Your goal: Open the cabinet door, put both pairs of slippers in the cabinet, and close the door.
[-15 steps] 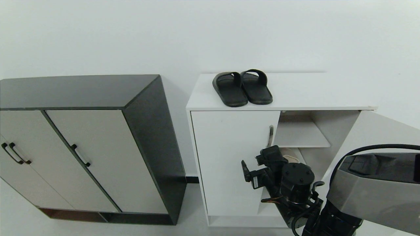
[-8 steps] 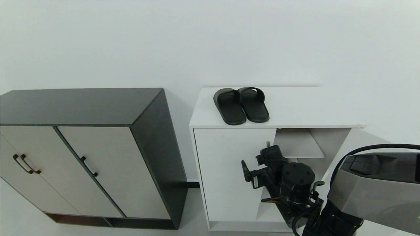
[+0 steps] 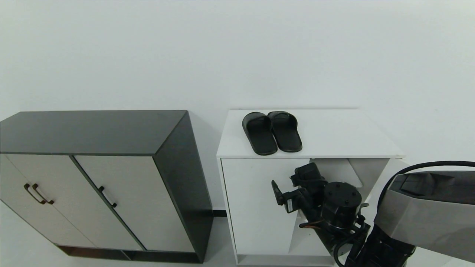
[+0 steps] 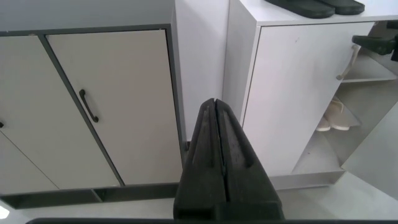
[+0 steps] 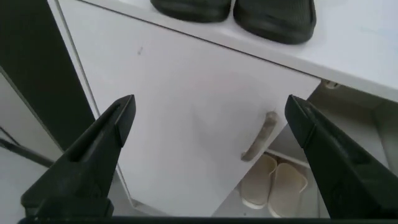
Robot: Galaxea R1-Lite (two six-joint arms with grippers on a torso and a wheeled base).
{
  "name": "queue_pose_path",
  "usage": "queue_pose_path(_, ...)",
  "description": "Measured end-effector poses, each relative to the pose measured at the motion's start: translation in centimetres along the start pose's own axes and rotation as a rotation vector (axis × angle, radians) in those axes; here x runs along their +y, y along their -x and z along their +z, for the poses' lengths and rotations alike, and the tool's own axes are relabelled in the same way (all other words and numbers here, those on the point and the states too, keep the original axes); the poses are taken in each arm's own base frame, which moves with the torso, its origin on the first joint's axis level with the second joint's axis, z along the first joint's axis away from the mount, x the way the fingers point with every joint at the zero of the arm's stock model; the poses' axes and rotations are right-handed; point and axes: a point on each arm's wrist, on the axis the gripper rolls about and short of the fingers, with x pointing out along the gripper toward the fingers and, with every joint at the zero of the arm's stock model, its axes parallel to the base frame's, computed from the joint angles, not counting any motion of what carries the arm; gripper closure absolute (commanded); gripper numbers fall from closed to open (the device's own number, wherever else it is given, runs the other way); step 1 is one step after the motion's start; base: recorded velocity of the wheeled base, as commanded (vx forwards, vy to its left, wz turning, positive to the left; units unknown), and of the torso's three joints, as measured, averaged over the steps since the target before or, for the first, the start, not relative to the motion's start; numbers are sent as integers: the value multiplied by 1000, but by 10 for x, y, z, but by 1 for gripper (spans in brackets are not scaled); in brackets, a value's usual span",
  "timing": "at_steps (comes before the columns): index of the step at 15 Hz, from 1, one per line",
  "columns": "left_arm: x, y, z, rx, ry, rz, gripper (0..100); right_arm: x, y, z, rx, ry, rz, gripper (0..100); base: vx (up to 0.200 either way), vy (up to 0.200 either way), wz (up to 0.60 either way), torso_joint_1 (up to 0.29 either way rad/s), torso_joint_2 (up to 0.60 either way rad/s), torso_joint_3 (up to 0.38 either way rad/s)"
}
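In the middle of the head view, black slippers (image 3: 272, 132) lie side by side on top of the white cabinet (image 3: 334, 139), long axes front to back, just above the right arm (image 3: 336, 207), the nearer one. Right wrist view: the right tool (image 5: 209, 102) gapes wide before the door (image 5: 186, 130), under the smooth, matte slippers. Left wrist view: the left tool (image 4: 214, 109) is pressed together, well apart.

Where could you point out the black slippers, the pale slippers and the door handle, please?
black slippers (image 3: 259, 135), head view, footbed of the left one.
pale slippers (image 5: 290, 186), right wrist view, top of one slipper.
door handle (image 5: 258, 138), right wrist view, middle of the bar.
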Motion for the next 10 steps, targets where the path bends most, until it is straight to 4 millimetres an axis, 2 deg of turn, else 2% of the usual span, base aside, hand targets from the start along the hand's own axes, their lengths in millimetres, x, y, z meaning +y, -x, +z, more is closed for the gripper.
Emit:
queue_pose_path(3,0,0,0,0,0,0,100,-4,-4,8,16,16,-7,0,0,0,0,0,0,0)
queue_pose_path(6,0,0,0,0,0,0,100,-8,-13,18,206,-5,-5,0,0,0,0,0,0,0)
queue_pose_path(7,0,0,0,0,0,0,100,-9,-17,29,237,-26,-9,0,0,0,0,0,0,0)
queue_pose_path(10,0,0,0,0,1,0,100,-8,-33,80,256,-111,-44,0,0,0,0,0,0,0)
